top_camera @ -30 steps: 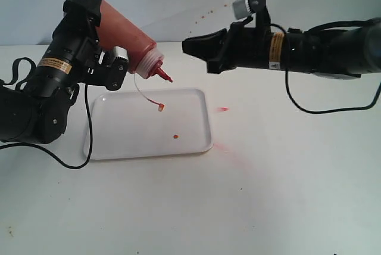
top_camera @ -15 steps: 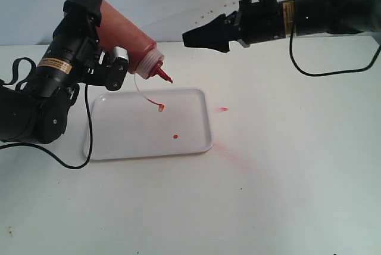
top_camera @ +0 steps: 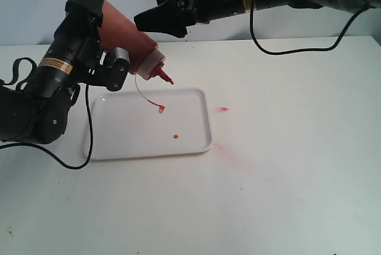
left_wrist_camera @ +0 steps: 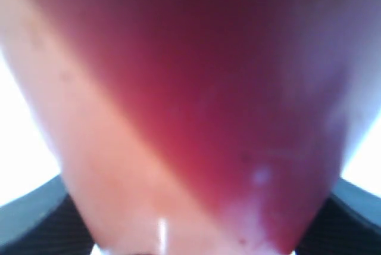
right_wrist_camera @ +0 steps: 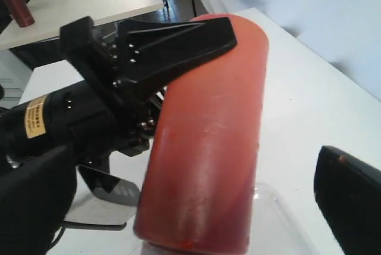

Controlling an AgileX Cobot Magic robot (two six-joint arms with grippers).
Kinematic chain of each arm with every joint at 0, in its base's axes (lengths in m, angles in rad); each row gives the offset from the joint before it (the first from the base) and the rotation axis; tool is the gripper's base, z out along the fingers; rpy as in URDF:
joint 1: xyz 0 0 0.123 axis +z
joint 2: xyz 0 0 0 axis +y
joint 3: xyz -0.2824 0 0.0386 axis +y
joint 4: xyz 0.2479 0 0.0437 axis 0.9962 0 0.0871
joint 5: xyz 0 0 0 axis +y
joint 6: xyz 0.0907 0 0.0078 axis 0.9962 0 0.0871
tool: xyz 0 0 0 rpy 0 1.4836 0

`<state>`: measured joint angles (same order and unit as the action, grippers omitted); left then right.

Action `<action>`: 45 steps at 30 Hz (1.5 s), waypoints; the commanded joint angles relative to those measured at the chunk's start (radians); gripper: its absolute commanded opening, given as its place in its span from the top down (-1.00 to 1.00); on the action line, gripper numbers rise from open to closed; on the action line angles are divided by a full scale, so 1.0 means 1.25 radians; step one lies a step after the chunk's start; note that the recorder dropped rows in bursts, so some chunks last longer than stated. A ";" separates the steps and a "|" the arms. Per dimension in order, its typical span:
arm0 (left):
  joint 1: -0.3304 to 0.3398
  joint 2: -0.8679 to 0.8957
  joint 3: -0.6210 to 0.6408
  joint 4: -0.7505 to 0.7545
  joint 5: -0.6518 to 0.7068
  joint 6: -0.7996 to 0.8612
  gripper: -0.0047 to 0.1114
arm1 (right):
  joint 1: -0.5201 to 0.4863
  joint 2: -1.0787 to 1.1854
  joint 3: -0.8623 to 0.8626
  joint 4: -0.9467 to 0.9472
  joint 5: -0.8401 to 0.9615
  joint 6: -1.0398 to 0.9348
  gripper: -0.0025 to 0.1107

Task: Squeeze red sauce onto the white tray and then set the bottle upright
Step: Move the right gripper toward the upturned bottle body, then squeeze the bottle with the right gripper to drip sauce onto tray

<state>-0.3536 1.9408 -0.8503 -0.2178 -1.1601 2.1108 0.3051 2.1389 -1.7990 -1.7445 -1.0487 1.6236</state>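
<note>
The left pincer (top_camera: 105, 32) is clenched around the translucent orange-red plastic squeeze bottle (top_camera: 134, 43), held tilted with its pointed red nozzle (top_camera: 164, 77) down over the far edge of the flat white rectangular tray (top_camera: 119, 142). The thin tethered cap (top_camera: 161, 109) dangles over the tray. One small glossy red sauce drop (top_camera: 175, 136) lies on the tray. The right pincer (top_camera: 156, 16) hovers released, its fingers still just short of the bottle's body. A red fleck (top_camera: 223, 109) and a pinkish smear (top_camera: 229, 151) mark the white desk (top_camera: 286, 195) beside the tray.

Sauce drop (top_camera: 175, 136) on tray (top_camera: 131, 139), bottle (top_camera: 128, 37) above
</note>
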 commanded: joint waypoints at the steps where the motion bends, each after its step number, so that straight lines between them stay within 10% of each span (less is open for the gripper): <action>1: -0.005 -0.017 -0.003 -0.004 -0.049 -0.013 0.92 | 0.003 0.019 -0.004 0.000 0.011 0.012 -0.90; 31: -0.005 -0.017 -0.003 -0.004 -0.049 -0.013 0.92 | 0.108 0.079 -0.004 0.000 0.165 -0.042 -0.82; 45: -0.005 -0.017 -0.003 -0.004 -0.049 -0.013 0.92 | 0.108 0.079 -0.004 0.000 0.165 -0.039 0.76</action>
<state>-0.3536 1.9408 -0.8503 -0.2165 -1.1601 2.1128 0.4377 2.2407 -1.7990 -1.7505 -0.8463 1.5807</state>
